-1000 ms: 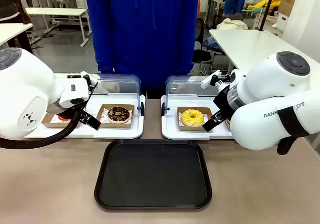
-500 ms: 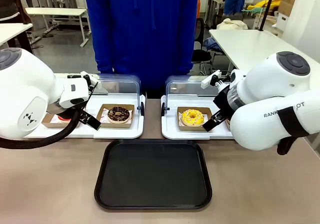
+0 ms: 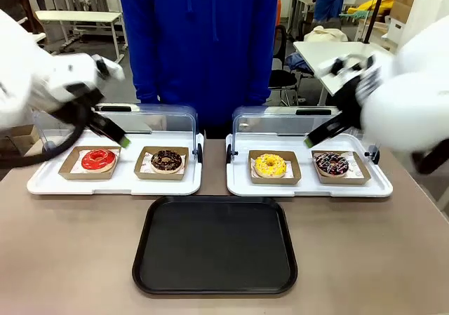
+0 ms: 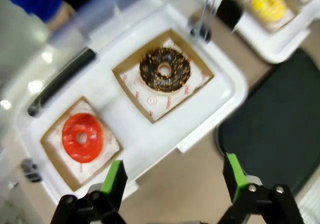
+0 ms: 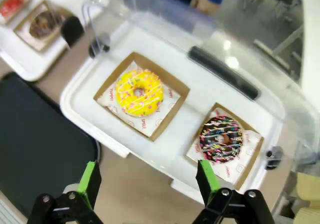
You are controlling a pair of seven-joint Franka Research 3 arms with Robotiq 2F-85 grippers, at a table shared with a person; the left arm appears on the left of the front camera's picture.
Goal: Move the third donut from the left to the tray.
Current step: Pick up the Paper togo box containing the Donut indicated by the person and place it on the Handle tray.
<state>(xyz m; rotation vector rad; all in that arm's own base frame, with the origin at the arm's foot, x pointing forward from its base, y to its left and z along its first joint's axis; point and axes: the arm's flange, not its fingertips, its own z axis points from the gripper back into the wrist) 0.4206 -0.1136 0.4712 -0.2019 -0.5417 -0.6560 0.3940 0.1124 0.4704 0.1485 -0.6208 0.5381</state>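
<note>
yellow-glazed ring donut [image 3: 270,165] sitting in brown cardboard holder [image 5: 181,91], black rimmed plastic tray [image 3: 215,245] lying nearby, left claw [image 4: 174,167] and right claw [image 5: 148,169] both gaping apart

Left tool [image 4: 173,164], right tool [image 5: 147,165] spread wide

**Yellow donut sitting in its holder, black tray lying in front**

The third donut from the left [image 3: 270,165], a ring with bright yellow glaze and small sprinkles, is lying flat in a shallow brown cardboard holder [image 3: 273,182] on the right-hand white display tray [image 3: 309,189]. The black tray [image 3: 214,287], rectangular with rounded corners and a raised rim, is lying flat just in front, apart from the donut.
</note>
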